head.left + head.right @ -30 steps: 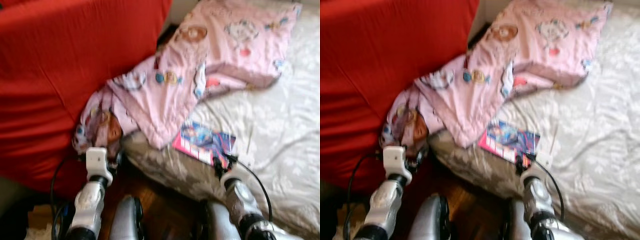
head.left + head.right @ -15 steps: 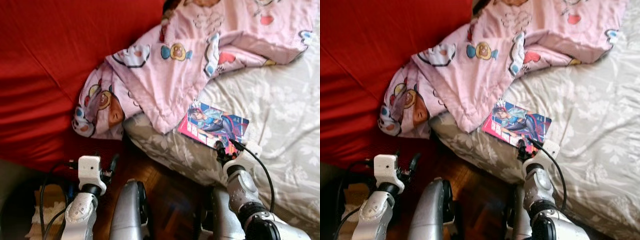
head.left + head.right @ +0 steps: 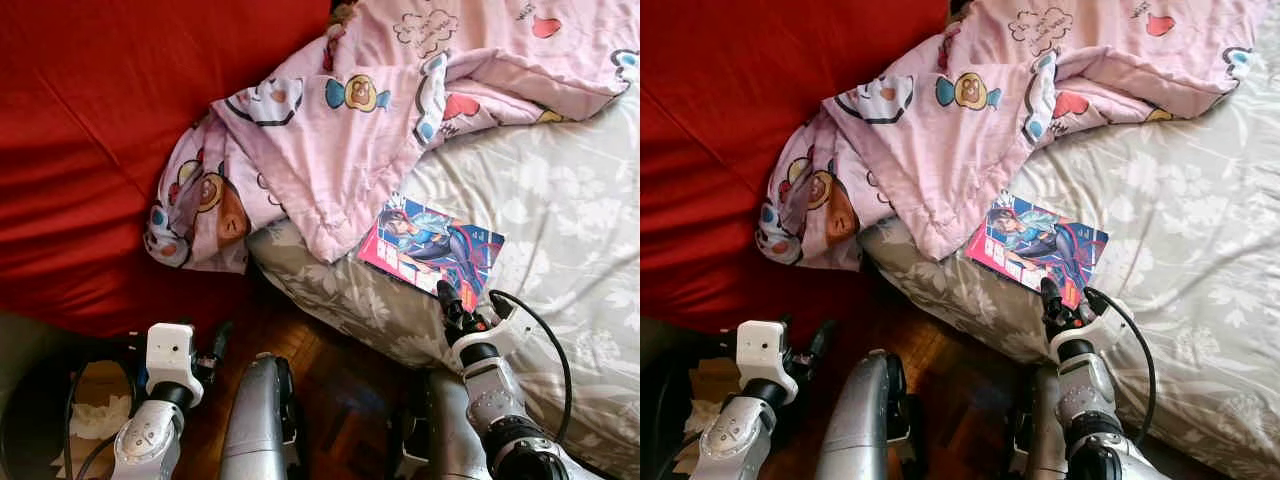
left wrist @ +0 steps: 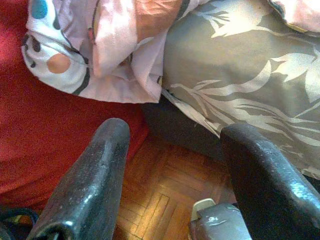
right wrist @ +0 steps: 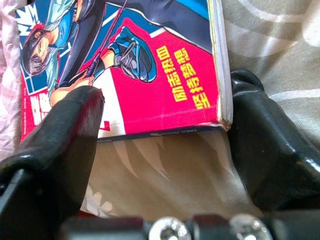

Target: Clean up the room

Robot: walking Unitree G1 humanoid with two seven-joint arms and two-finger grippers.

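A comic book (image 3: 430, 245) with a pink and blue cover lies flat on the grey floral bed sheet (image 3: 560, 200), just below the edge of a pink cartoon blanket (image 3: 340, 130). My right gripper (image 3: 465, 300) is open at the book's near edge. In the right wrist view the book's corner (image 5: 140, 65) sits between the two fingers (image 5: 65, 125), and I cannot tell whether they touch it. My left gripper (image 4: 177, 129) is open and holds nothing. It hangs low over the wooden floor (image 4: 160, 200), beside the bed and below the blanket's hanging end (image 4: 100, 45).
A red cover (image 3: 90, 130) spans the left side, and the blanket droops against it. A strip of parquet floor (image 3: 340, 370) runs between it and the bed. A dark bin with crumpled paper (image 3: 95, 415) stands at the lower left.
The camera has shifted and the blur has gone. My left gripper now sits lower, away from the blanket's hanging end. My right gripper stays at the book's near edge.
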